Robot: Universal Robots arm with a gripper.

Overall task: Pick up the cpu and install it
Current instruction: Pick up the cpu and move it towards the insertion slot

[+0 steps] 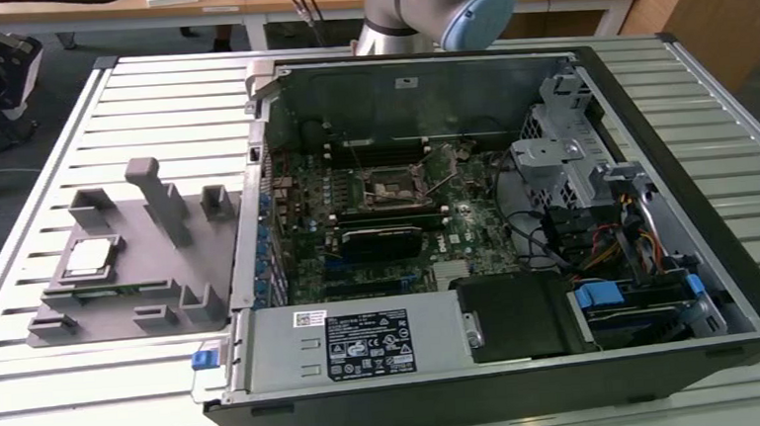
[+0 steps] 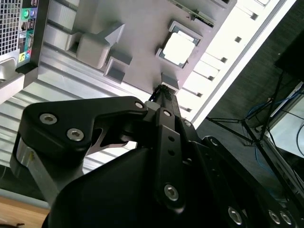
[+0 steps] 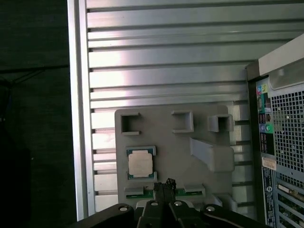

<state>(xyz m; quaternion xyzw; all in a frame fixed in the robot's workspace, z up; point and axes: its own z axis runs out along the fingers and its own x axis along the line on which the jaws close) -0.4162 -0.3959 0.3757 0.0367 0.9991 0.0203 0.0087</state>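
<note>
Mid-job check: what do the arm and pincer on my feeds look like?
In the exterior view the arm is a silver-grey tube with a round pale blue joint cap. In both wrist views the pincer is matte black, built of angular linked plates fastened with silver screws.

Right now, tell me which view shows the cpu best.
The first wrist view: the cpu lies face-on in the tray, all edges clear. The second wrist view shows it aslant; the exterior view, far off at its left.
</note>
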